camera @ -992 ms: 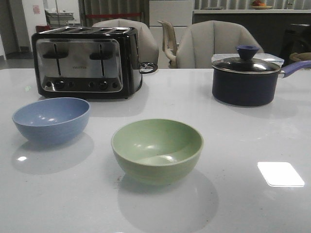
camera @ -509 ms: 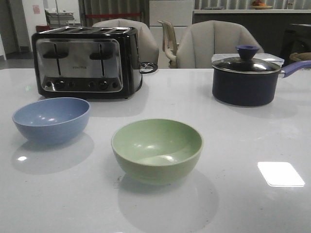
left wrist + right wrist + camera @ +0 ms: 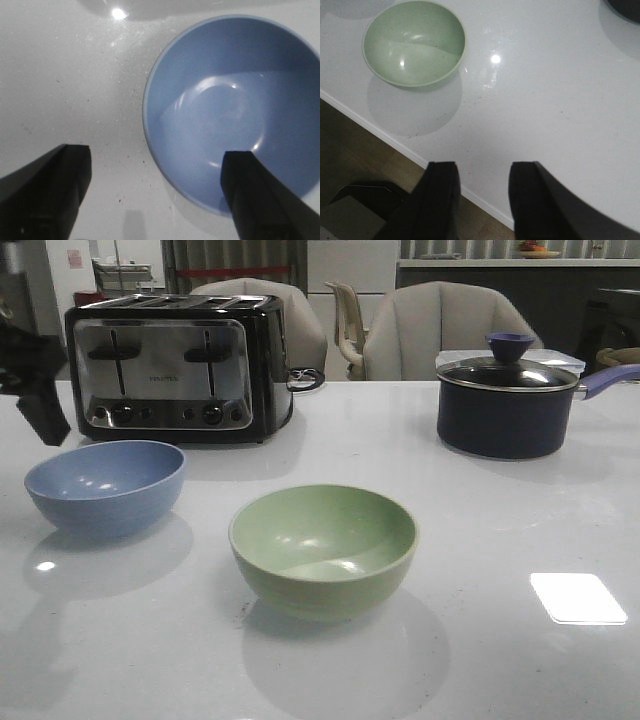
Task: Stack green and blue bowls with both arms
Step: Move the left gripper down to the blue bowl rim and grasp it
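The dusty blue bowl [image 3: 105, 485] stands upright at the left of the white table, in front of the toaster. The pale green bowl [image 3: 322, 548] stands upright near the middle front. Both are empty and apart from each other. My left gripper [image 3: 45, 410] enters at the far left, above and behind the blue bowl. In the left wrist view it [image 3: 156, 155] is open wide and empty, with one finger [image 3: 260, 195] over the blue bowl [image 3: 235, 100] and the other [image 3: 50, 190] over bare table. My right gripper [image 3: 482, 167] is open and empty above the table's front edge, well away from the green bowl [image 3: 414, 42]; it does not show in the front view.
A black and chrome toaster [image 3: 175, 365] stands at the back left. A dark navy lidded saucepan [image 3: 505, 400] stands at the back right, handle pointing right. Chairs stand behind the table. The table's front edge [image 3: 395, 142] and the floor show in the right wrist view.
My left arm has come into the front view at the far left, above the blue bowl. The bowls have not moved.
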Tool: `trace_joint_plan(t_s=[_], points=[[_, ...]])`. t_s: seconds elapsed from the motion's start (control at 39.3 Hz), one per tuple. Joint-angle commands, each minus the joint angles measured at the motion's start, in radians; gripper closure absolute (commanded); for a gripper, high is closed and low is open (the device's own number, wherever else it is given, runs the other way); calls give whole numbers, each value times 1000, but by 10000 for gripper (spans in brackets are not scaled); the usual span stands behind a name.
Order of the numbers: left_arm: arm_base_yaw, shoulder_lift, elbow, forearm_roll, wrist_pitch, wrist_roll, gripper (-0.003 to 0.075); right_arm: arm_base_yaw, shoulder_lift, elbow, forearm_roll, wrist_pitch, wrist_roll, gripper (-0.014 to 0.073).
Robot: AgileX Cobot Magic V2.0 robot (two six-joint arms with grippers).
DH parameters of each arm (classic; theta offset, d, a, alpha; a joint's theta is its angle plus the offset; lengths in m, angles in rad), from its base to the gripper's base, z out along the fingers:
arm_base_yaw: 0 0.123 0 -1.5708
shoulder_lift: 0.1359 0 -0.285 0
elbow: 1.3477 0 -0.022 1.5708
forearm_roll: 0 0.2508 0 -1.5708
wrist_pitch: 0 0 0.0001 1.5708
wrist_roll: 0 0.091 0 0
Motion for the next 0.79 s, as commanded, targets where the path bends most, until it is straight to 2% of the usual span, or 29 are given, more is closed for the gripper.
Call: trace_joint_plan(t_s=[0.0, 0.2, 0.28, 0.48, 0.64, 0.66, 0.76], points=[[-5, 30, -61, -10, -64, -1, 136, -2, -5, -26, -6, -59, -3, 214], [-5, 120, -85, -6, -123, -1, 137, -2, -5, -26, -6, -59, -3, 214], [-5, 135, -85, 3, -136, -1, 166, -2, -5, -26, -6, -59, -3, 214], [-5, 140, -85, 9, -124, -1, 437, -2, -5, -26, -6, -59, -3, 214], [-5, 140, -87, 13, -103, -1, 606, -2, -5, -26, -6, -59, -3, 214], [-5, 140, -93, 13, -91, -1, 626, -2, -5, -26, -6, -59, -3, 214], [-5, 135, -143, 9, -4, -1, 619, -2, -5, -26, -6, -59, -3, 214]])
